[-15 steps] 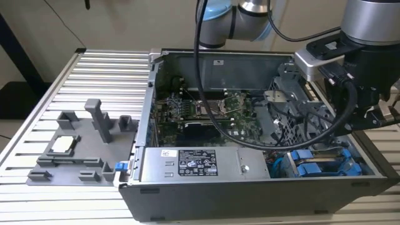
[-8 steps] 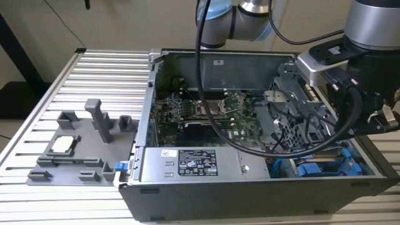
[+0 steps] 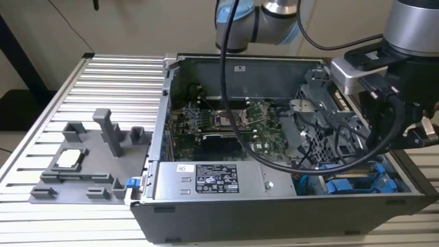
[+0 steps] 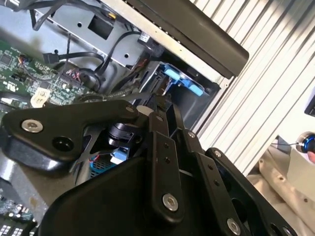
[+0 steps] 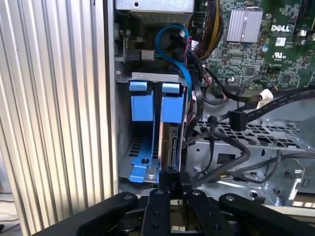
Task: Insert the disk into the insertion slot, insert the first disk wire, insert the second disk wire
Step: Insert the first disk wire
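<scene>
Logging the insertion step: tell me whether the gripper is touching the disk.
Not touching. In the first wrist view the gripper has its fingers clamped on a black cable connector, with no gap visible between them.

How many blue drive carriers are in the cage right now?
2 blue carriers, side by side in the drive cage: one by the case wall, one in front of the gripper. Others may be hidden.

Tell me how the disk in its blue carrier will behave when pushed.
The disk looks rigid and metal, so it probably won't bend. Standing on edge inside the insertion slot, it likely slides rather than tips. Black cables alongside may snag it.
</scene>
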`<state>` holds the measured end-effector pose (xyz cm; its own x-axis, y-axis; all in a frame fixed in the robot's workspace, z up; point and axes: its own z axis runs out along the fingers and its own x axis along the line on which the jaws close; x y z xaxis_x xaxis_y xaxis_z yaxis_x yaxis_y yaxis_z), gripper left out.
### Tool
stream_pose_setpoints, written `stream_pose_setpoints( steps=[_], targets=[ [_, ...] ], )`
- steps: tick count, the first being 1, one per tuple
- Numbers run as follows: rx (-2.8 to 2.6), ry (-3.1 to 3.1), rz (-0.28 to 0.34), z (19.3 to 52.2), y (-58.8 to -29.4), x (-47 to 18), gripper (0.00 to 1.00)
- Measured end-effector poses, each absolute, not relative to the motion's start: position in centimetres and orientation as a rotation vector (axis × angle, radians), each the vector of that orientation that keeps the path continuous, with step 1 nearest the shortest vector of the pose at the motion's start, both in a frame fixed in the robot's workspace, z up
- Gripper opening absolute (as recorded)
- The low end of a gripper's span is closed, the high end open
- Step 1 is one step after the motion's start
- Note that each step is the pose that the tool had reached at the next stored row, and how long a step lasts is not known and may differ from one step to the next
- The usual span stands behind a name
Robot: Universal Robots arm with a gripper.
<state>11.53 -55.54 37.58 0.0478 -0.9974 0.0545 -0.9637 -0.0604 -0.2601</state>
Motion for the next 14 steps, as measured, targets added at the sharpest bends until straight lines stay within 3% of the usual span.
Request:
stream_pose_setpoints(
  steps=[14],
  targets=[
    [-2.239,2.113,-0.184,37.0,-55.5,14.2,0.19]
  ],
)
